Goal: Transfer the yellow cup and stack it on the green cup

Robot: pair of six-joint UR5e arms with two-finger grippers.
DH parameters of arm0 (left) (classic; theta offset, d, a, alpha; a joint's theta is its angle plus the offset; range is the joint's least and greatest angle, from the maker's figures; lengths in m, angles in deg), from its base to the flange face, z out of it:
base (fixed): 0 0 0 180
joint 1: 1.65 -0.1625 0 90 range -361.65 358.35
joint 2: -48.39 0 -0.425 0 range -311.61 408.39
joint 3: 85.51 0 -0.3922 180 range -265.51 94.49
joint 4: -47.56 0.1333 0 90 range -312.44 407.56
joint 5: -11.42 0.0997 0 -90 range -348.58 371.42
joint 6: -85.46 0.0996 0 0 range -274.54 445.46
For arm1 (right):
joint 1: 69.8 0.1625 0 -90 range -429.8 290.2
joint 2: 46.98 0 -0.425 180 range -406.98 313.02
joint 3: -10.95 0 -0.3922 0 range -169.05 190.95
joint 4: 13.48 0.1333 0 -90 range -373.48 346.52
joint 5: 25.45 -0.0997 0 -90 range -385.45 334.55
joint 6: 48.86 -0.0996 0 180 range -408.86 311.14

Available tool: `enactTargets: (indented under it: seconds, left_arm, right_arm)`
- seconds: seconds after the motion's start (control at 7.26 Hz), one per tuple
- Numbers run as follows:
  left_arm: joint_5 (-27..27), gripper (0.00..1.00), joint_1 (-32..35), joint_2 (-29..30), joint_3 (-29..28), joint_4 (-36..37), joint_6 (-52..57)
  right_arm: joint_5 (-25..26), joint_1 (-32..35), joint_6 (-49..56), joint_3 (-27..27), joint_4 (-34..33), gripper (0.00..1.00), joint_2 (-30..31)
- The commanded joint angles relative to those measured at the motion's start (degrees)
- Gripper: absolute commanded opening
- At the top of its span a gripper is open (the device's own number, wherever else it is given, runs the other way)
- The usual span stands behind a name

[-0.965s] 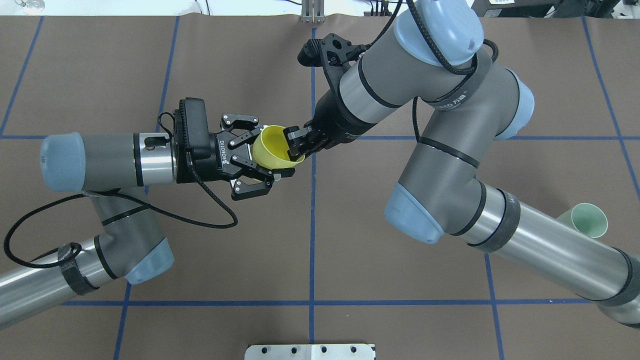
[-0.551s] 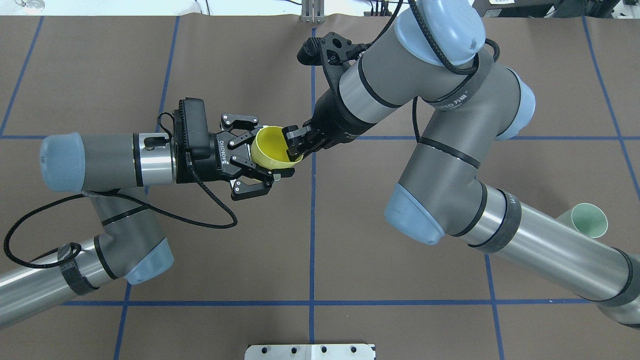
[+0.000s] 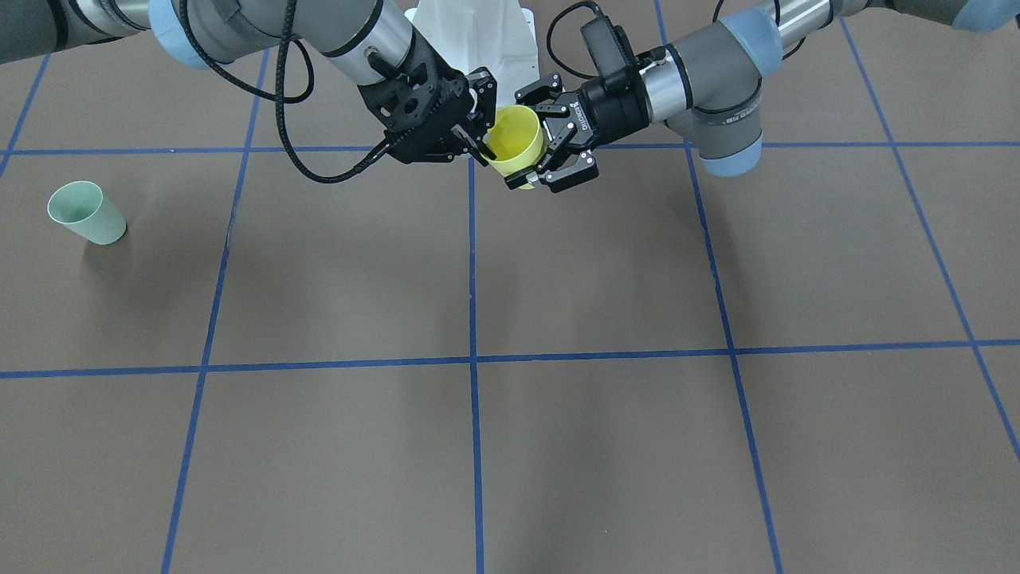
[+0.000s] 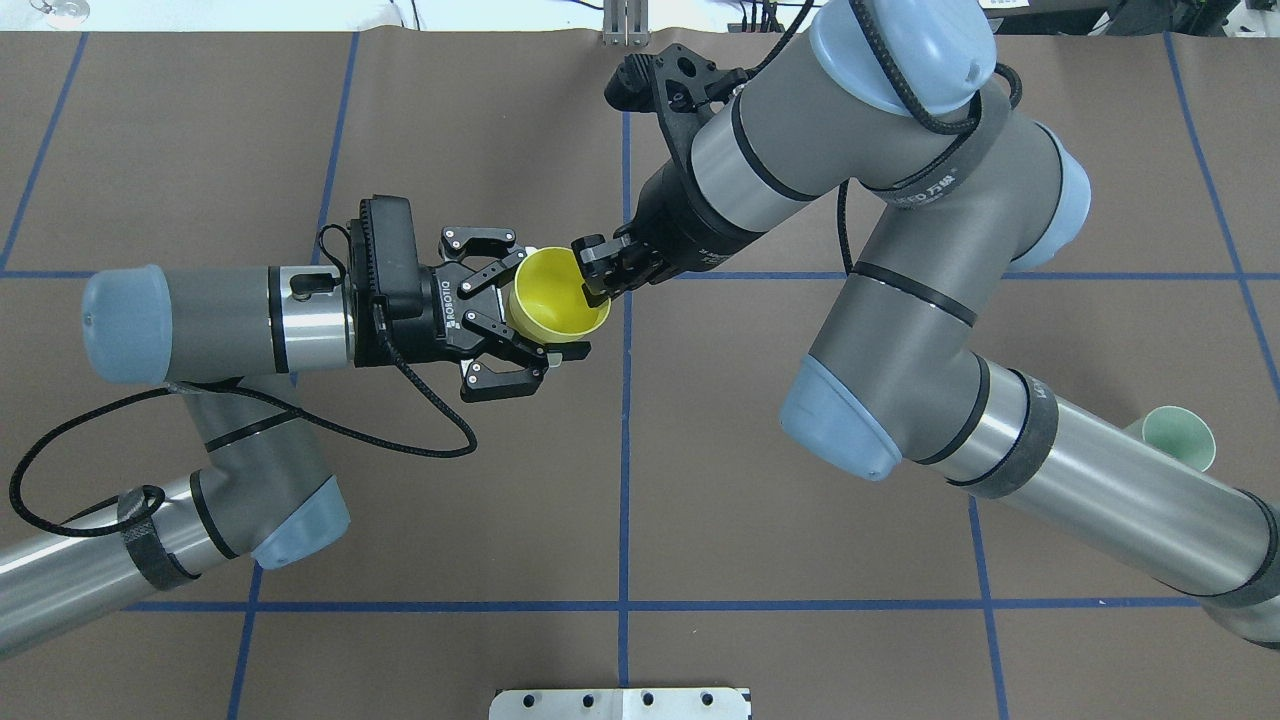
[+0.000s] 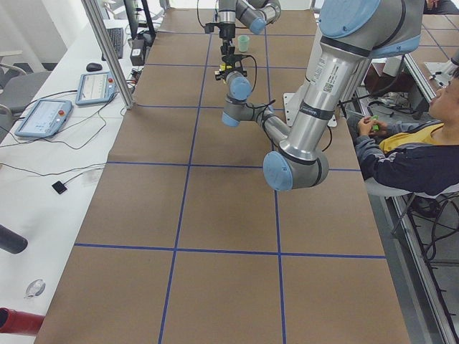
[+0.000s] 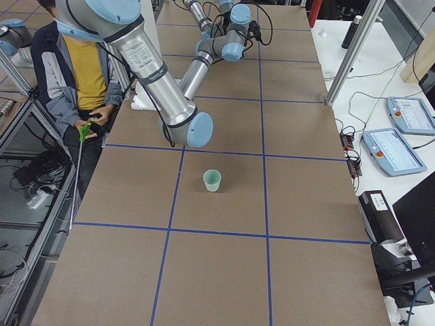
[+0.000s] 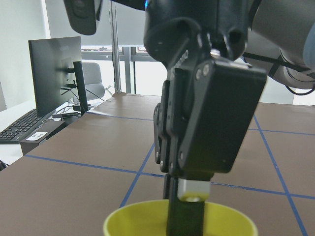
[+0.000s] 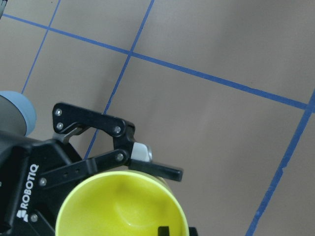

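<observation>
Overhead exterior view: the yellow cup (image 4: 557,300) is held above the table (image 4: 450,540) near its centre, mouth up. It is pinched at the rim by the right gripper (image 4: 597,283), with one finger inside and one outside. The left gripper (image 4: 545,305) is spread wide around the cup's lower body, and its fingers are seen just outside the wall, not pressed on it. The green cup (image 3: 86,212) is set upright well apart, towards the table's right end.

Yellow cup (image 4: 552,300) is hanging above table (image 4: 800,620) centre, left gripper (image 4: 541,307) flanking it leftward, right gripper (image 4: 592,275) at its right rim. Green cup (image 4: 1185,440) is standing near right edge.
</observation>
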Motion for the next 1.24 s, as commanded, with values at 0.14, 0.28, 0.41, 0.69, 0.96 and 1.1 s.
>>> enactTargets:
  seconds: [0.14, 0.28, 0.41, 0.69, 0.96, 1.1]
  left_arm:
    - [0.0, 0.99, 0.0, 0.0, 0.0, 0.0, 0.1]
    - [0.0, 0.99, 0.0, 0.0, -0.1, 0.0, 0.1]
    - [0.0, 0.99, 0.0, -0.1, -0.2, 0.0, 0.1]
    - [0.0, 0.99, 0.0, -0.4, -0.2, 0.0, 0.1]
    - [0.1, 0.99, 0.1, -0.7, -1.1, 0.2, -0.1]
    - [0.2, 0.99, 0.3, -0.8, -1.9, 0.5, -1.3]
  right_arm:
    - [-0.1, 1.2, 0.0, 0.2, -0.3, 0.0, 0.1]
    - [-0.1, 1.9, -0.1, 0.2, -0.8, 0.0, 0.0]
    - [-0.1, 2.8, -1.1, 0.2, -1.0, 0.0, 0.3]
    - [-0.1, 5.6, -2.2, 0.2, -5.9, 0.0, 0.5]
    - [0.4, 11.6, -2.2, 0.6, -13.3, 0.0, 0.9]
    - [0.6, 15.2, -1.9, 0.6, -16.0, 0.0, 2.2]
